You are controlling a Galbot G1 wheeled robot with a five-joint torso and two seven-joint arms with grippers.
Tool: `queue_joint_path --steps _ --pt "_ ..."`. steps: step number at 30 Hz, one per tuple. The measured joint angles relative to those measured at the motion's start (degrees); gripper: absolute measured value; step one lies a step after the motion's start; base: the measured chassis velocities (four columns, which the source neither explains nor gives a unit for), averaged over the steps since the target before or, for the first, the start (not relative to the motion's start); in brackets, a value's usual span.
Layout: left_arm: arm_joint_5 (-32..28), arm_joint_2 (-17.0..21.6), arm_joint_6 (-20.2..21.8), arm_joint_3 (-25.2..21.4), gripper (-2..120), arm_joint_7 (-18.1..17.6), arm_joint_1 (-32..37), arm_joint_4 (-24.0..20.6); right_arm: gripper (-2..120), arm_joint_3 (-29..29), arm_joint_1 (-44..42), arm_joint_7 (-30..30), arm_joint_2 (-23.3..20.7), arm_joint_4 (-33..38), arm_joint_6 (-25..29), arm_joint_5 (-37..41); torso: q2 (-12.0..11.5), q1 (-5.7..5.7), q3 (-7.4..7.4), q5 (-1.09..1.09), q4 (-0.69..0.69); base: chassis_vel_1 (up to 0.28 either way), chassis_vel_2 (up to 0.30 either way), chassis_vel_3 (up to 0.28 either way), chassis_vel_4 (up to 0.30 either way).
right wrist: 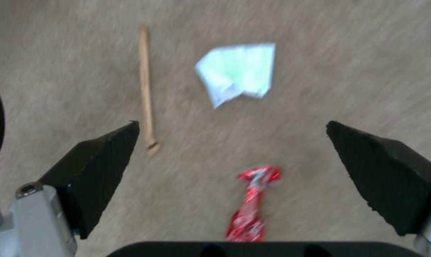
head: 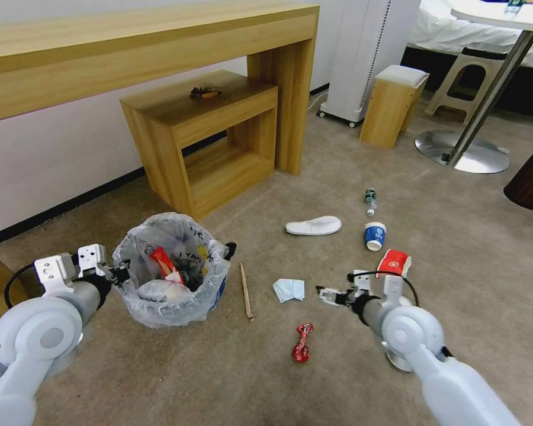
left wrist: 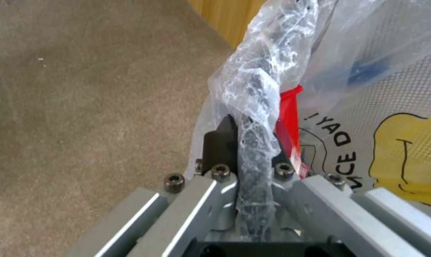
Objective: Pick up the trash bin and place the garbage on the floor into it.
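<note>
The trash bin (head: 172,278), lined with a crinkled white plastic bag, stands at the left and holds some litter. My left gripper (head: 123,272) is shut on its near rim; in the left wrist view the black fingers (left wrist: 220,142) pinch the bagged rim (left wrist: 253,89). My right gripper (head: 327,294) hangs open over the floor (head: 219,367). Ahead of it lie a stick (right wrist: 145,92), a tissue (right wrist: 237,73) and a red wrapper (right wrist: 251,203). Farther off are a white slipper (head: 314,225), a blue cup (head: 374,235), a red cup (head: 394,262) and a small bottle (head: 371,200).
A wooden desk (head: 160,47) and a low shelf unit (head: 213,136) stand behind the bin. A brown bin (head: 530,180) sits at the right edge, beyond it a round table base (head: 462,151), a wooden stool (head: 392,103) and a white appliance (head: 367,53).
</note>
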Motion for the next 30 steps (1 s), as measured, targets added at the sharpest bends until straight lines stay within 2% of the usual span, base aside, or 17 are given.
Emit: queue_joint_path --steps 6,15,30 --pt "0.0 -0.1 0.0 -0.8 0 0.2 0.9 0.0 100 -3.1 1.3 1.8 3.2 -3.5 0.0 1.1 0.0 0.0 0.0 0.0 0.0 0.0 0.0 0.0 0.0" --pt "0.1 -0.2 0.0 -0.9 0 0.2 0.8 0.2 100 -6.2 2.2 4.6 4.9 -6.1 0.3 2.5 0.0 0.0 0.0 0.0 0.0 0.0 0.0 0.0 0.0" --pt "0.3 -0.3 -0.1 -0.9 0 0.3 1.0 0.0 100 -8.4 1.5 4.5 7.1 -12.0 0.5 -3.7 0.0 0.0 0.0 0.0 0.0 0.0 0.0 0.0 0.0"
